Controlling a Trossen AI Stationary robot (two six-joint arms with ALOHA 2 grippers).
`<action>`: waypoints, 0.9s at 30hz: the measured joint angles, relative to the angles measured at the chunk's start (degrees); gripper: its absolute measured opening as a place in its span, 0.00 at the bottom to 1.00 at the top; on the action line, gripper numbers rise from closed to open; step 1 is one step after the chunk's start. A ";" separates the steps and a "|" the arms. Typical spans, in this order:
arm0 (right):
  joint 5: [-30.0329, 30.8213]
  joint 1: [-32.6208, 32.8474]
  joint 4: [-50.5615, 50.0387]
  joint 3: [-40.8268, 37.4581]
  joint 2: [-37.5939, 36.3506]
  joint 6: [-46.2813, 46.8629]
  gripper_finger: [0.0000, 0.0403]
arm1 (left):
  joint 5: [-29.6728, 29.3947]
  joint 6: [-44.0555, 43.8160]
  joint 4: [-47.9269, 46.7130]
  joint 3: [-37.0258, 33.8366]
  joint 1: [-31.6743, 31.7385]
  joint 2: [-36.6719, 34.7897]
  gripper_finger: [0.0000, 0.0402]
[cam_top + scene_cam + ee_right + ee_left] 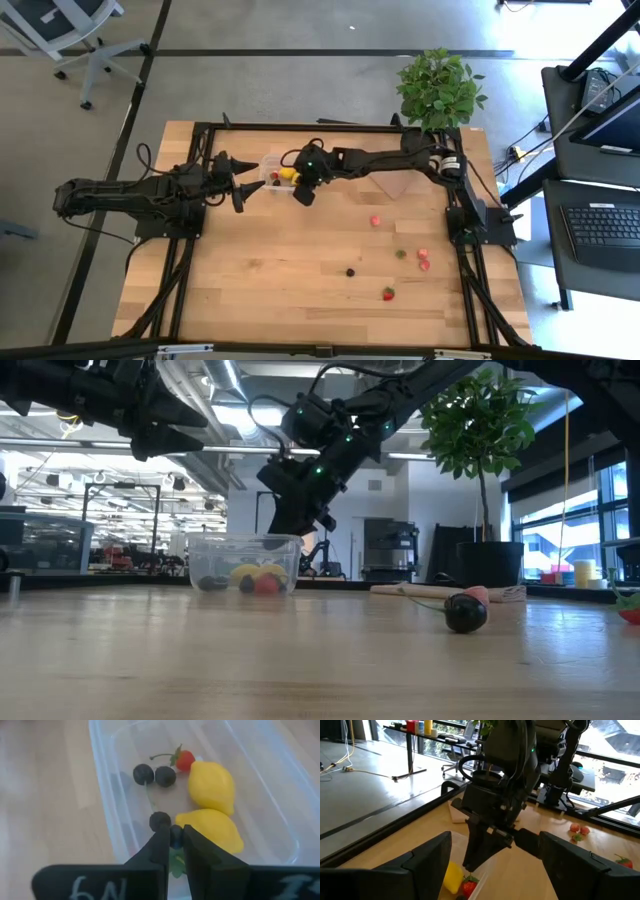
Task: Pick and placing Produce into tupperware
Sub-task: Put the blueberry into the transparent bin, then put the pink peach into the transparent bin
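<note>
right wrist view: tupperware lengthwise away from right gripper

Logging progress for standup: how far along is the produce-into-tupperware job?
Done: two yellow lemons, a red strawberry and dark berries lie in the clear plastic rectangular container.
In hand: the right gripper, above the container, has its fingers shut on a small dark berry.
Left: several red, green and dark pieces on the wooden table. The left gripper waits open beside the container.
</note>
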 joint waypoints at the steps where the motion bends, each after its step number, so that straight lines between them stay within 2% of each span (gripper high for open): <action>1: 0.00 -0.03 -0.10 0.00 0.00 0.02 0.11 | 0.00 -0.02 0.00 0.00 0.00 -0.02 0.72; 14: 0.03 -0.03 0.00 0.02 -0.54 -0.11 0.39 | 0.00 -0.04 0.02 0.00 0.01 -0.02 0.72; 22: 0.07 -0.16 0.14 0.04 -0.59 0.25 0.61 | 0.00 -0.04 0.02 0.00 0.00 -0.01 0.72; 27: 0.05 -0.42 0.30 0.05 -0.75 0.68 0.69 | 0.00 -0.04 0.02 0.00 0.00 -0.01 0.72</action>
